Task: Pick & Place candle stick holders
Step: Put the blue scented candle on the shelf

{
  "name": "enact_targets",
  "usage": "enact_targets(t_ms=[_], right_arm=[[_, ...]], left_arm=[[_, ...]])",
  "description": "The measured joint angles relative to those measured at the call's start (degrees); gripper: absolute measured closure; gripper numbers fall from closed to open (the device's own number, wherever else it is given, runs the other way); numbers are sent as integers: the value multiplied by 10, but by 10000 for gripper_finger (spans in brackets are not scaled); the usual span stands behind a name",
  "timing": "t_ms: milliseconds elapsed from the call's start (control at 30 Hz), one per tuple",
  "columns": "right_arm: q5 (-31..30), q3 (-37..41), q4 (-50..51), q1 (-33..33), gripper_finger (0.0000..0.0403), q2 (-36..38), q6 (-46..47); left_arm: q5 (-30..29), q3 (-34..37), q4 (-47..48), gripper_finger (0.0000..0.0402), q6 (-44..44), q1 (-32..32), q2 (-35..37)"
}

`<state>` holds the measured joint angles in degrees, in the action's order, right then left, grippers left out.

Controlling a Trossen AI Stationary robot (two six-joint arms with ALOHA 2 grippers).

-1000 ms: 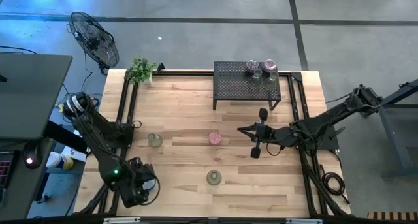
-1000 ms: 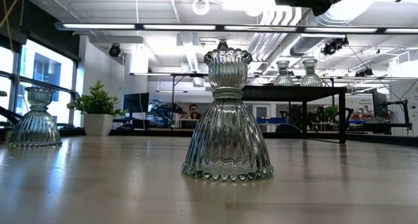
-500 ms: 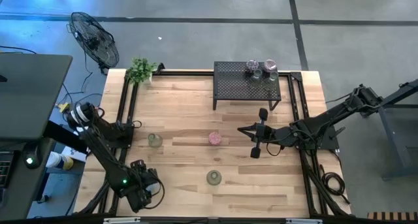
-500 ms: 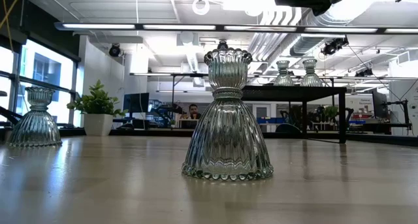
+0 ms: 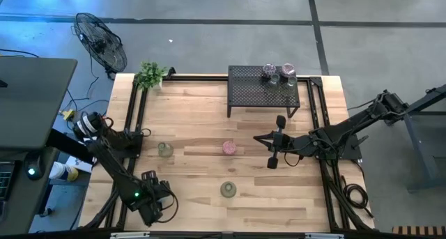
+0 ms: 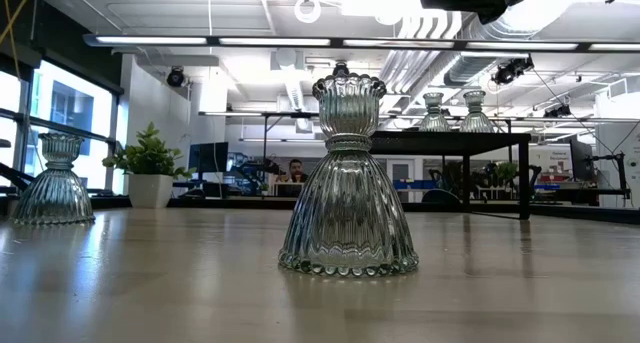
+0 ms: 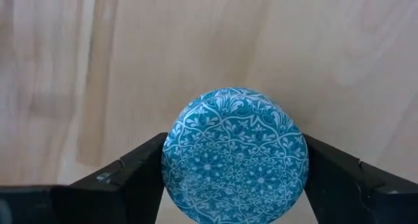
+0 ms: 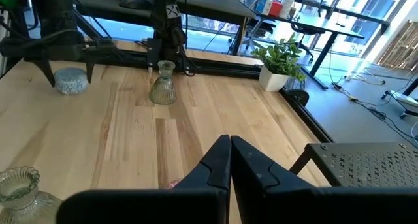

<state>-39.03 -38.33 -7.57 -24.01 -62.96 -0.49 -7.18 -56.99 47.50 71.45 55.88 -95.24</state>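
My left gripper (image 5: 159, 205), near the table's near-left corner, is shut on a light blue patterned tin, which also shows in the right wrist view (image 8: 70, 80). The high view hides this tin under the gripper. My right gripper (image 5: 256, 138) hovers shut and empty right of centre. A pink tin (image 5: 228, 148), a greenish candle stick holder (image 5: 165, 150) and an olive-green holder (image 5: 228, 189) stand on their bases on the table. Two more holders (image 5: 277, 74) stand on the black mesh rack (image 5: 251, 93). My left gripper has the light blue tin between its two fingers, which lie against opposite sides of the tin's round rim (image 7: 168, 160). The fingers (image 8: 88, 70) point down from above. The tin sits upright, its top up. I cannot tell whether it is clear of the table.
A small potted plant (image 5: 150, 75) stands at the far-left corner. Black frame rails (image 5: 136, 113) run along the table's left, far and right sides. The rack stands on legs at the far right. Bare wood lies between the pink tin and the two standing holders.
My left gripper has moved a little way down. My right gripper and the standing holders have kept still.
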Motion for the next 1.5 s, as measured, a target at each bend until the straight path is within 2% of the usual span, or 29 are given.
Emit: enact_targets(t_ms=[167,333,433,533,633,867,967,1233,1500], right_arm=[[0,0,0,0,401,0,0],[0,0,0,0,402,0,0],[0,0,4,0,401,0,0],[0,0,11,0,402,0,3],[1,0,14,0,401,0,4],[2,0,14,0,401,0,4],[2,0,14,0,402,0,5],[2,0,14,0,402,0,5],[2,0,17,0,402,0,5]], left_arm=[[1,-25,12,119,-111,-51,21],[-66,-91,12,119,-298,-139,44],[-80,-129,-29,119,-418,-194,46],[-67,-133,-74,119,-519,-249,39],[-36,-127,-105,119,-581,-300,21],[-19,-125,-167,119,-679,-368,-49],[7,-126,-195,119,-707,-392,-73],[68,-125,-214,118,-728,-437,-111],[80,-125,-215,63,-729,-443,-115]])
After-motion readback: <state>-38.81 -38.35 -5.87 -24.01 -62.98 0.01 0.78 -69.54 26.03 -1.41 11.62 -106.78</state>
